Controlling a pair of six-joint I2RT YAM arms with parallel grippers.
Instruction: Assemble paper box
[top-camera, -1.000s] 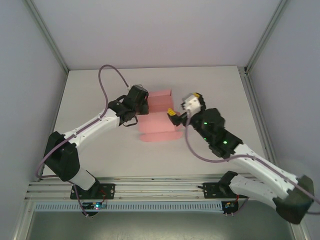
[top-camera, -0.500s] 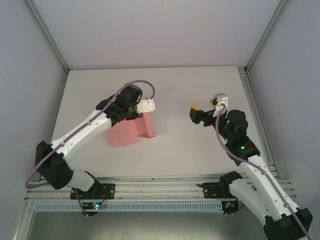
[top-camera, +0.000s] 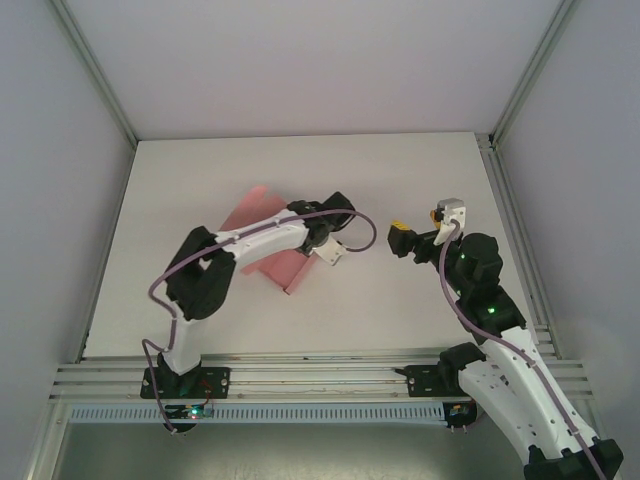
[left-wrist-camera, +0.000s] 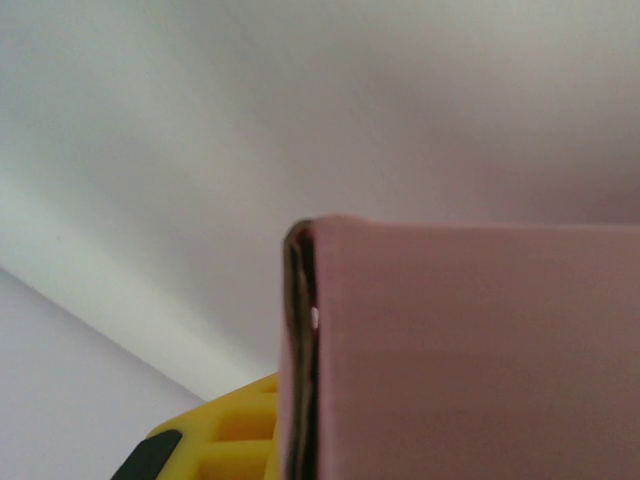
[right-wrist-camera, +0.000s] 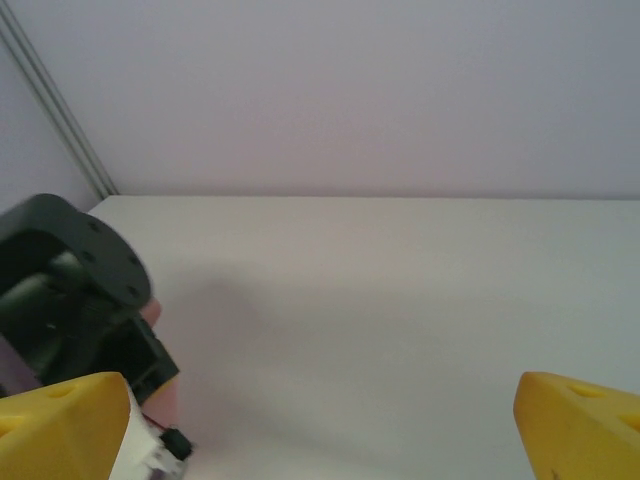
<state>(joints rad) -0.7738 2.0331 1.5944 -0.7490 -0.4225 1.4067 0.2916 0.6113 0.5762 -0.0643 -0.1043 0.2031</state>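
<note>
Top external shows the pink thin-card paper box (top-camera: 283, 272) tilted, left of centre over the white worktop (top-camera: 400, 170). It is partly hidden under the folded left arm (top-camera: 250, 235), and the left gripper (top-camera: 312, 250) pinches its right-hand side. The right gripper (top-camera: 404, 240) hangs well apart to the right, spread wide and holding nothing. Left wrist brings out the card's doubled, folded edge (left-wrist-camera: 300, 350) beside a yellow finger (left-wrist-camera: 225, 445). Right wrist has the left arm's dark wrist (right-wrist-camera: 70, 290) covering all but a sliver of the pink card.

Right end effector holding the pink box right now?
No: the right end effector stands open and empty, apart from the paper box.
</note>
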